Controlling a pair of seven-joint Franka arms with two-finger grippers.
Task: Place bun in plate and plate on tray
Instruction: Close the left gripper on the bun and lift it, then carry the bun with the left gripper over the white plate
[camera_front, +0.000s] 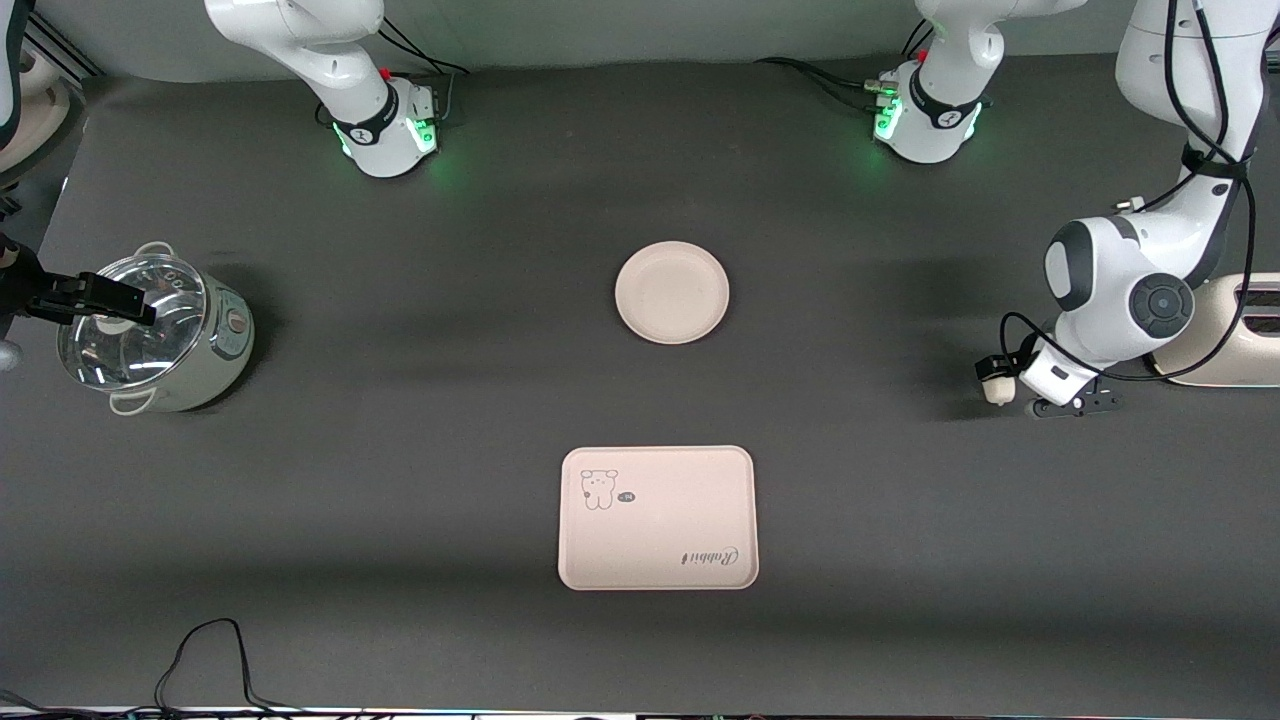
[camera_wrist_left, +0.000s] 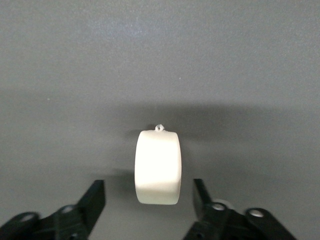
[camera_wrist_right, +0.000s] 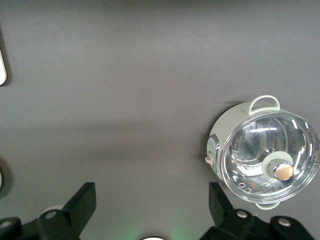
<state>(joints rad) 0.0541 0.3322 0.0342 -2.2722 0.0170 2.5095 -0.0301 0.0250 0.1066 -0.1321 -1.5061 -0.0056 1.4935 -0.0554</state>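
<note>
Tray (camera_front: 657, 518) lies flat; bun's (camera_wrist_left: 157, 167) long axis runs lengthwise between left gripper's (camera_wrist_left: 150, 192) spread jaws

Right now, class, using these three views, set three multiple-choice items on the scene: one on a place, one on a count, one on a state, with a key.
1. Where is the round cream-beige plate?
A. on the cream-pink rectangular tray
B. on the dark table, farther from the front camera than the tray
C. inside the glass-lidded pot

2. How many round plates are there?
A. one
B. two
C. three

3. How does the small white steamed bun stand with the left pincer?
A. lies on the plate
B. lies on the table between the pincer's spread fingers, gaps on both sides
C. sits on the tray

Key: 1 B, the plate shows above the tray in the front view; 2 A, only one shows; 3 B, the left wrist view shows the gaps. The right pincer hangs open by the pot.
</note>
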